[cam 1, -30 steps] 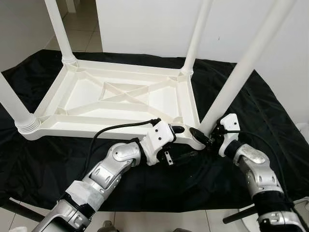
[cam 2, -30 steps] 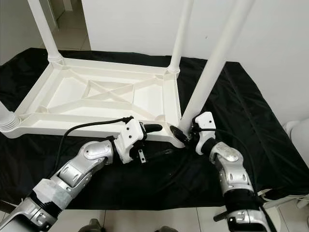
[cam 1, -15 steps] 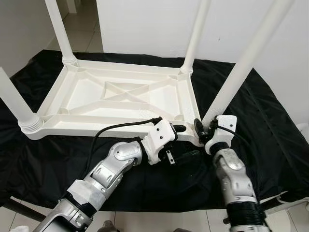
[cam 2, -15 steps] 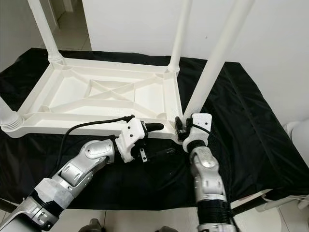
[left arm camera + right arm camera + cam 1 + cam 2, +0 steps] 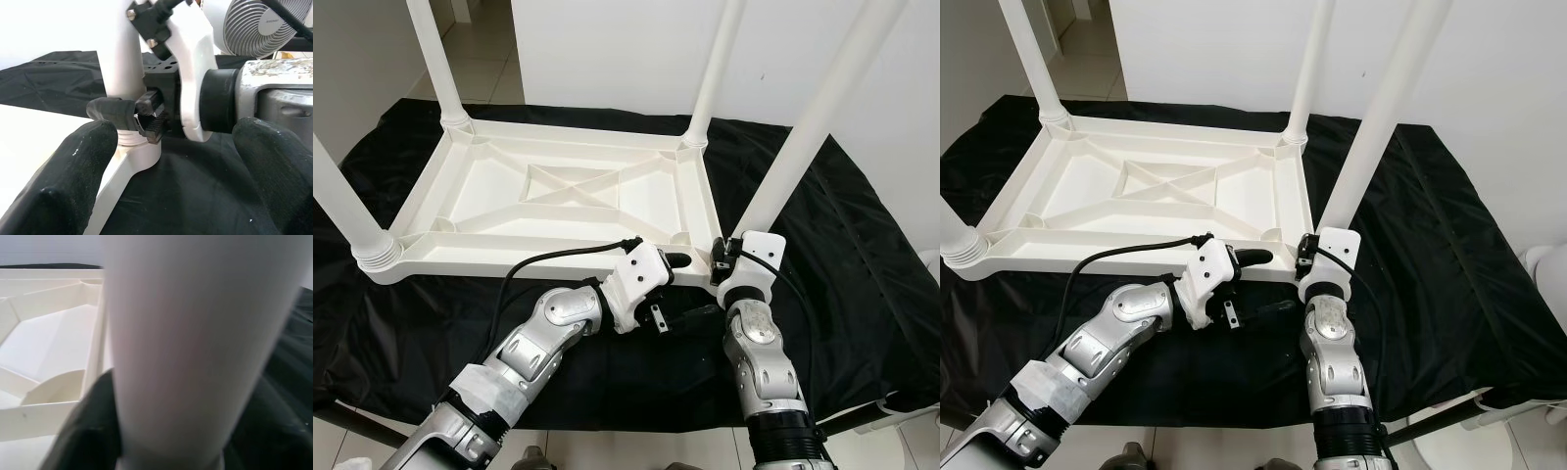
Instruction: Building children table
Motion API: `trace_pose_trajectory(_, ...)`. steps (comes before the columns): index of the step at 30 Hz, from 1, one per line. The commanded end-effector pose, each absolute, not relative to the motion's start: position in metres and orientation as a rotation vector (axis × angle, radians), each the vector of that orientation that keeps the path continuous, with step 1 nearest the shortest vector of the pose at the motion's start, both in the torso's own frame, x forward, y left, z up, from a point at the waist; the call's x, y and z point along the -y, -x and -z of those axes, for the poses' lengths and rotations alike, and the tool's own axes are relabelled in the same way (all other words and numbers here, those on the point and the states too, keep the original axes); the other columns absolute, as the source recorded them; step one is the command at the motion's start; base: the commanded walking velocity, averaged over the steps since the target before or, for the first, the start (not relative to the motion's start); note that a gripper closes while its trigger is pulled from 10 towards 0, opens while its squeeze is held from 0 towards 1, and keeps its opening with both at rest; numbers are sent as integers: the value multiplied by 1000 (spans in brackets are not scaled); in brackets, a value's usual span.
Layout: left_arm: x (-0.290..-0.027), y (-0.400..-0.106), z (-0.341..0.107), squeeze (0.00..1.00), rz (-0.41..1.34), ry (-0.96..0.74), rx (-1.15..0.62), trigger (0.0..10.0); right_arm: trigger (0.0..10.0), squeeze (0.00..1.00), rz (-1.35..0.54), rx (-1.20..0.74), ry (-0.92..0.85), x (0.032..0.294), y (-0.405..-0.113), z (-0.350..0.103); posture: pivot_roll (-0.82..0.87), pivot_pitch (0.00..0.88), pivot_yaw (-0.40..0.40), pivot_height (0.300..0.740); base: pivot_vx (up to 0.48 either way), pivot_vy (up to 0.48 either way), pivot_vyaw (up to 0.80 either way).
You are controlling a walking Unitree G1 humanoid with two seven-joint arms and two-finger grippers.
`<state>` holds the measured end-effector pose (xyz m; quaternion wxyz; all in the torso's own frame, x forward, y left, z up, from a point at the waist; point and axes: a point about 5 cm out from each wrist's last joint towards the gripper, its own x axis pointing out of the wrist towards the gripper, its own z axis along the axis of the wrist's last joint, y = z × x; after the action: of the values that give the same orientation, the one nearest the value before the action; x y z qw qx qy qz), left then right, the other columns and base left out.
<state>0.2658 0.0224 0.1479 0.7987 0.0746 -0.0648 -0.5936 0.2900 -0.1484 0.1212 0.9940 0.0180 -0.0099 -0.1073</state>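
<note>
A white plastic children's table (image 5: 509, 262) lies upside down on a black cloth, with its legs pointing up. The near right leg (image 5: 813, 127) stands in its corner socket. My right gripper (image 5: 724, 257) is at that leg's base, shut around it. In the right wrist view the leg (image 5: 195, 342) is very close, with one black finger (image 5: 93, 431) against its side. My left gripper (image 5: 690, 289) hangs open just in front of the table's front rim, beside the same corner. The left wrist view has its two wide-apart fingertips (image 5: 73, 181) framing the right gripper (image 5: 132, 115) on the leg (image 5: 122, 58).
The black cloth (image 5: 862, 284) covers a low platform and its front edge is close to me. A white wall stands right behind the table. Three other legs (image 5: 435, 59) rise from the far and left corners. A white fan (image 5: 259, 24) sits off to the right.
My right forearm has swung from the right side to straight in front of me. Its gripper has come round to the near side of the leg's base. The left arm stays put.
</note>
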Motion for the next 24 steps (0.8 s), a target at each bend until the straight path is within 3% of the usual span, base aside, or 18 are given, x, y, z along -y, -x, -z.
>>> trace_pose_trajectory(1, -20, -259, -148, 0, 1410, -177, 131, 10000, 10000, 1000, 235, 7, -72, 148, -284, -116, 24, 0, -58, 740, 0, 0, 0)
trace_pose_trajectory(7, -20, -259, -147, 0, 1406, -177, 131, 10000, 10000, 1000, 182, 26, -79, 155, -278, -115, 25, 0, -67, 740, 0, 0, 0)
trace_pose_trajectory(8, -20, -259, -146, 0, 1405, -178, 130, 10000, 10000, 129, 137, 24, -65, 159, -274, -110, 27, 0, -72, 740, 0, 0, 0)
trace_pose_trajectory(9, -20, -259, -146, 0, 1405, -178, 130, 10000, 10000, 129, 137, 24, -65, 159, -274, -110, 27, 0, -72, 740, 0, 0, 0)
trace_pose_trajectory(10, -20, -259, -146, 0, 1404, -179, 129, 10000, 10000, 0, 100, 19, -62, 163, -271, -106, 27, 0, -71, 740, 0, 0, 0)
trace_pose_trajectory(16, -19, -261, -146, 0, 1401, -184, 133, 10000, 10000, 0, -118, 29, -2, 186, -272, -104, 23, 0, -68, 740, 0, 0, 0)
trace_pose_trajectory(24, -18, -263, -147, 0, 1404, -191, 138, 10000, 10000, 0, -286, 39, 56, 195, -289, -115, 29, 0, -65, 740, 0, 0, 0)
